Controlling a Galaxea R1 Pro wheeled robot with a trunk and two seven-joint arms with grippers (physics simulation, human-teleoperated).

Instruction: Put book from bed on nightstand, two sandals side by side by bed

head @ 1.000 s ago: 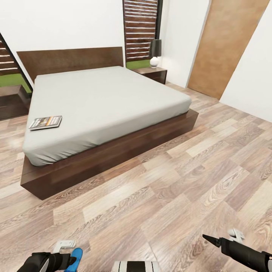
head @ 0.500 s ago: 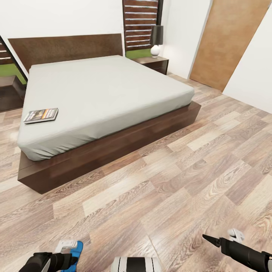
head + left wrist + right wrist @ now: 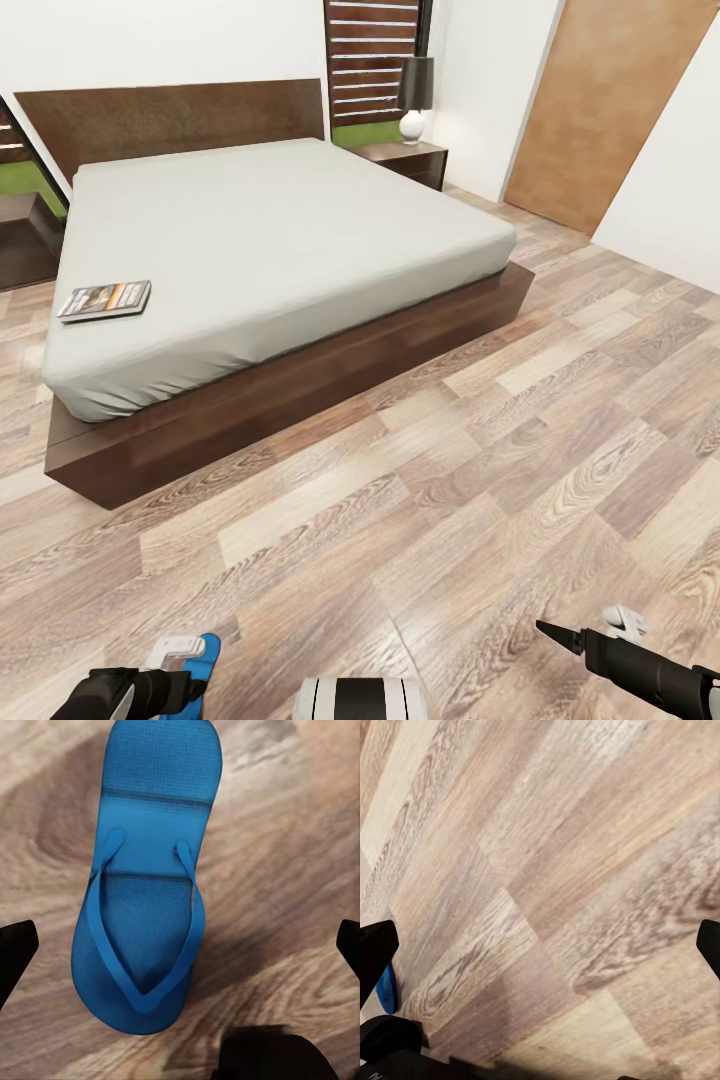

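Head view: the thin dark paperback book (image 3: 105, 299) lies at the left edge of the low brown-framed bed's grey mattress (image 3: 290, 230); a glossy brown nightstand (image 3: 408, 160) carries a lamp (image 3: 414, 97) at upper centre. At the lower left, the left gripper (image 3: 185, 690) is open above 1 bright-blue flat sandal (image 3: 203, 663); at the lower right, I cannot tell the right gripper's (image 3: 548, 632) state.

Left wrist view: the strapped sandal (image 3: 147, 885) lies on the wood-plank floor (image 3: 292, 862) between wide-apart fingertips (image 3: 15, 949).

Right wrist view: the fingertips (image 3: 375, 952) stand parted over bare planks (image 3: 570, 870).

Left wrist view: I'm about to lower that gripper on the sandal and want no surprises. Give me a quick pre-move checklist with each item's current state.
1. Sandal lies between the spread fingers of the left gripper: ok.
2. Left gripper open: ok.
3. Sandal flat on the floor, straps up: ok.
4. Second sandal located: cannot tell; only a blue sliver shows in the right wrist view.
5. Right gripper open and empty over bare floor: ok.
6. Book moved off the bed: not ok.
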